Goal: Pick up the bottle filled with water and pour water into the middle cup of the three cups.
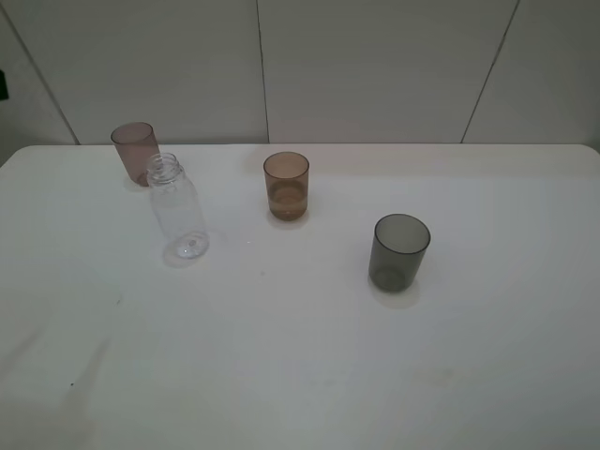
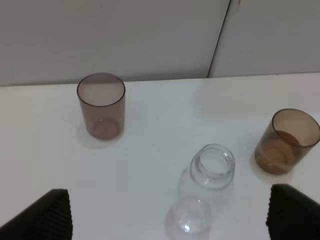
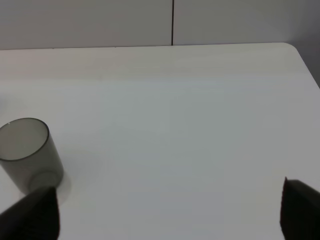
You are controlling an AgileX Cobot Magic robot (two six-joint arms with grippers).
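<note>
1. I see the small clear uncapped plastic bottle (image 1: 177,208) standing upright on the white table (image 1: 309,366), just beside the mauve-pink tumbler (image 1: 135,151).
2. The translucent amber cylindrical tumbler (image 1: 287,185), holding liquid, stands well right of that bottle; the smoky grey tumbler (image 1: 398,251) farther right.
3. My left gripper (image 2: 170,215) and right gripper (image 3: 170,212) are both spread wide, holding nothing.

even, diffuse overhead light; my table (image 1: 300,375) reads bright white with faint soft shadows beside each cup. my wrist views are slightly soft, my dark fingertips (image 2: 45,217) blurred at the frame edge.
</note>
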